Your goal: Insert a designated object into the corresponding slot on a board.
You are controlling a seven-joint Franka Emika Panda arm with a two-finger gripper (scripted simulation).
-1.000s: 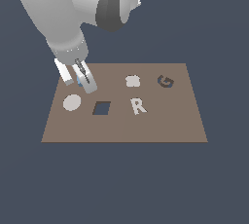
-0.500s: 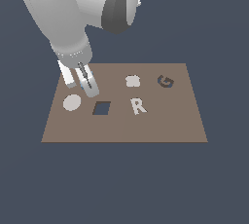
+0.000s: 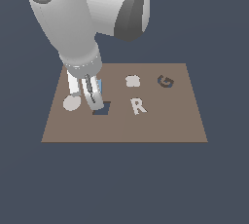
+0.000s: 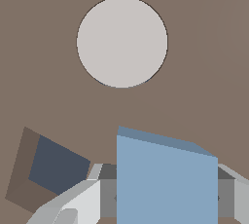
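- Because the block (image 4: 165, 179) must drop square into the slot (image 3: 101, 109), I keep my gripper (image 3: 92, 96) clamped on it, low over the board (image 3: 160, 125).
- Slot lies just beside the block, its outline slanted against it.
- Disc (image 3: 72, 103) sits near; R (image 3: 138, 105) leaves room.

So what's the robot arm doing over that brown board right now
The gripper holds the light-blue square block between its fingers, low over the brown board. It hangs right beside the dark square slot, next to the pale disc. The block is not in the slot yet. The white R and the G cut-out lie apart.
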